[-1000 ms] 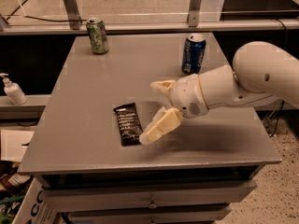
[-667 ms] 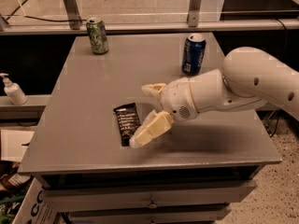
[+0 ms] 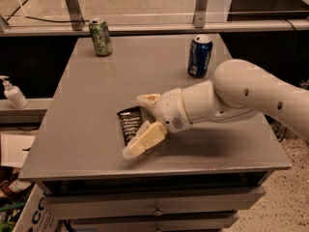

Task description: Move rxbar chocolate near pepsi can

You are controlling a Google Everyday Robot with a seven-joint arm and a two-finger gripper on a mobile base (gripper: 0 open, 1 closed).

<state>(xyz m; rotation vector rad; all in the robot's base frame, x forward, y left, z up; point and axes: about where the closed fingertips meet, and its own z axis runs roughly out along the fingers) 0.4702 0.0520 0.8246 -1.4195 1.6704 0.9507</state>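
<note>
While the gripper (image 3: 134, 125) sits low over the table front, well away from the pepsi can (image 3: 199, 56) toward the near left, here's the count: 2 cans, 1 bar, 1 pump bottle, 1 arm.

- Pepsi can: dark blue, silver top, upright, back right part of the table.
- Green patterned can (image 3: 100, 36): upright, far left of the pepsi can, at the back edge.
- Rxbar chocolate (image 3: 129, 124): flat on the table, dark wrapper with white lettering, well apart from the pepsi can, toward the near left.
- Gripper: jaws spread wide, one finger on the bar's pepsi-can side, the other over the bar's near end. Nothing clamped. Can't tell whether the near finger touches the wrapper.
- White arm (image 3: 251, 93) comes in from the right, passing in front of the pepsi can without touching it.

Surface: plain gray table (image 3: 87, 129), with a drawer front and small knob (image 3: 156, 210) below. Behind the pepsi can there's a rail with metal posts. Speckled floor (image 3: 285, 197) at near right.

Off the table, far left of the pepsi can: white pump bottle (image 3: 13, 93) on a lower shelf, cardboard box (image 3: 34, 211) on the floor. Can't tell what the box or the cans contain.
</note>
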